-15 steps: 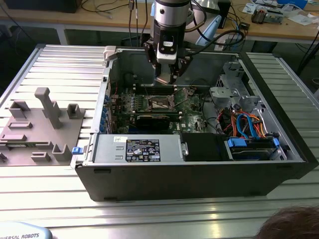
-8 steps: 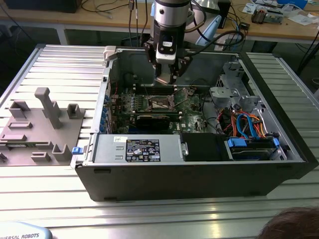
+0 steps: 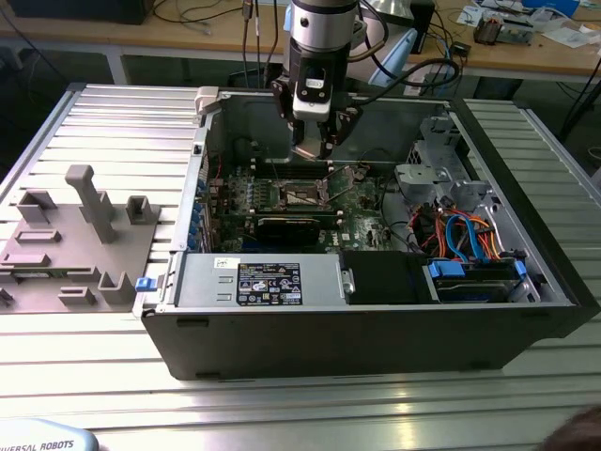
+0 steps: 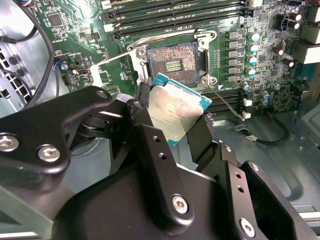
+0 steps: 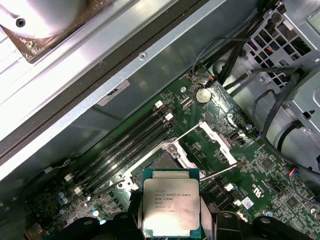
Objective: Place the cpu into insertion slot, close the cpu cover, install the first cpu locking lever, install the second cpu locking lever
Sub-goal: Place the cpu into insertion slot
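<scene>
A ribbed aluminium table (image 3: 113,113) carries an open computer case (image 3: 376,329), with a grey fixture tray (image 3: 84,235) at the exterior view's left. The cpu (image 4: 175,107) (image 5: 171,210) hangs tilted in the air, silver top showing, pinched by its edges between the gripper (image 3: 315,150) fingers (image 4: 200,137). It sits just above and beside the bare insertion slot (image 4: 172,62) (image 5: 161,161), not touching it. The cpu cover (image 5: 223,145) lies swung open next to the slot on the green motherboard (image 3: 357,221). The arm stands in the upper middle of the exterior view.
</scene>
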Robot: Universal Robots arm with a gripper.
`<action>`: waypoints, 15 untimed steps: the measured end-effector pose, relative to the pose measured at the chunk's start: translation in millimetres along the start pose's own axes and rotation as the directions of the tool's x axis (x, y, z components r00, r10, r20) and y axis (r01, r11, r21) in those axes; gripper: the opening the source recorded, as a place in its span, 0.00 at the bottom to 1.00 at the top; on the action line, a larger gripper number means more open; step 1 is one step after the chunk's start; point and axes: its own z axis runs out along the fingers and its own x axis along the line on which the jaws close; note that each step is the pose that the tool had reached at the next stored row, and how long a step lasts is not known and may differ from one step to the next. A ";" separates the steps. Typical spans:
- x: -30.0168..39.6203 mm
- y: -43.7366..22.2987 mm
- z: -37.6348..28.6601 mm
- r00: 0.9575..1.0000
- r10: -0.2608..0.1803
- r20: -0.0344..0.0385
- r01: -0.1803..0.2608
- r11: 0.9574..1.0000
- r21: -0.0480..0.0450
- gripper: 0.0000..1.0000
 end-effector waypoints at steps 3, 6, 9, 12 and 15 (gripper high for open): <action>0.0 0.0 0.0 1.000 0.002 0.000 -0.002 1.000 0.000 0.54; 0.0 0.0 0.1 1.000 0.004 0.000 -0.004 1.000 0.000 0.54; 0.0 0.0 0.2 1.000 0.006 0.001 -0.006 1.000 0.000 0.54; 0.0 0.0 0.2 1.000 0.008 0.001 -0.008 1.000 0.000 0.54; 0.0 0.0 0.2 1.000 0.009 0.001 -0.009 1.000 0.000 0.54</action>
